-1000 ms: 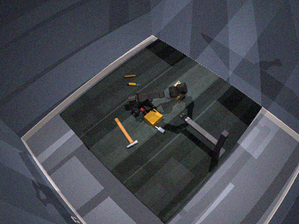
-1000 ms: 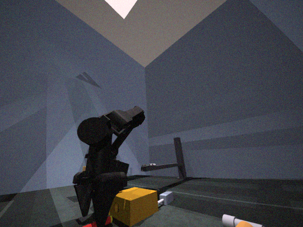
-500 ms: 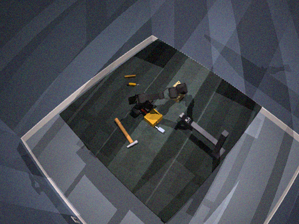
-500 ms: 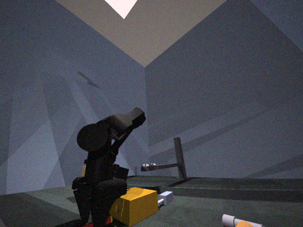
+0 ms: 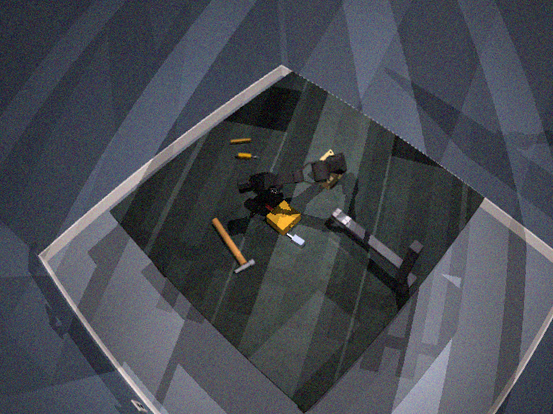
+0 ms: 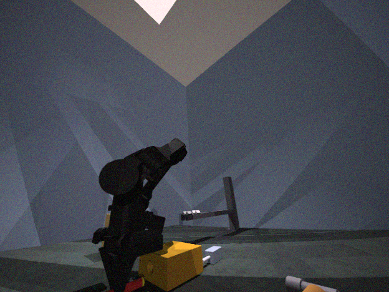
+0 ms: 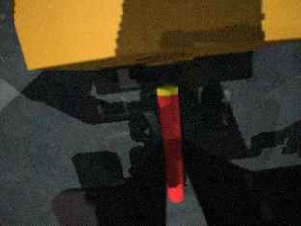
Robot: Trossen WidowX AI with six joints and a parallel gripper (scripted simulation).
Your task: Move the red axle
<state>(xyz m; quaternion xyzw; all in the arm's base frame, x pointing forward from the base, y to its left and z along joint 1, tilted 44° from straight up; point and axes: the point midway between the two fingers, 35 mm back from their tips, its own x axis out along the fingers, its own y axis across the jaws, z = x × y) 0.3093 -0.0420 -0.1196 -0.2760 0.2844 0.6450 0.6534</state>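
Observation:
The red axle (image 5: 269,208) (image 6: 134,284) (image 7: 170,118), with a yellow end, lies low outside the orange-yellow beam (image 5: 284,217) (image 6: 182,267) (image 7: 72,34). Its yellow end points toward the beam, with a gap between them in the wrist view. My gripper (image 5: 262,204) (image 6: 121,286) (image 7: 172,147) points down beside the beam. Its dark fingers are shut on the red axle, one on each side. The bracket (image 5: 377,248) (image 6: 214,214) is a long grey bar. Its pale V-blocks (image 5: 341,217) (image 6: 191,212) are at the end nearer the beam and hold nothing.
A pale block with a pin (image 5: 297,239) (image 6: 214,255) lies at the beam's other side. A hammer (image 5: 229,242) lies beside the beam. A screwdriver (image 5: 244,155) and an orange stick (image 5: 240,140) lie behind the arm. An upright post (image 5: 410,262) (image 6: 230,201) stands at the bracket's far end.

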